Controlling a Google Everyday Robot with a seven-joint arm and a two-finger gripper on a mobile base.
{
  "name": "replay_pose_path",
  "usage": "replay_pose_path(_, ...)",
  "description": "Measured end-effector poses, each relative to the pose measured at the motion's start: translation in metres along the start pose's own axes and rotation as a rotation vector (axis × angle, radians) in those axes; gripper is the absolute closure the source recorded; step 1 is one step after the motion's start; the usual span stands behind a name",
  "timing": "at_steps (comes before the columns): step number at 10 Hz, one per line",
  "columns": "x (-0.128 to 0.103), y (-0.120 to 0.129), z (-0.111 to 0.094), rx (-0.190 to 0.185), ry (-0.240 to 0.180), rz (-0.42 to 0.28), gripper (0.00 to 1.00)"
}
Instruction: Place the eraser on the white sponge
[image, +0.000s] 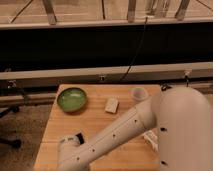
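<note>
The pincer (75, 139) sits at the lower left of the frame, low over the pale wooden worktop (96, 121), at the end of the thick white arm (125, 131). Whether it is clenched or released cannot be told. The small flat black eraser cannot be made out; a dark patch at the pincer may be it.

The small off-white rectangular sponge (111, 105) lies at centre frame, between the round green bowl (71, 99) and the translucent white cup (139, 93). Its long axis runs steeply from upper right to lower left.

The main risk is that an eraser set crosswise to that axis would overhang and slide off. The sweeping arm could also nudge the light sponge.
</note>
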Motion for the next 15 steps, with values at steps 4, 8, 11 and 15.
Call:
replay_pose_path(4, 0.028, -0.061, -0.040, 0.112, -0.020, 0.000, 0.20)
replay_pose_path(8, 0.067, -0.120, -0.056, 0.205, -0.052, 0.059, 0.20)
replay_pose_path(11, 0.089, -0.143, -0.041, 0.209, -0.061, 0.114, 0.20)
replay_pose_path(15, 0.103, -0.157, -0.014, 0.150, -0.056, 0.145, 0.23)
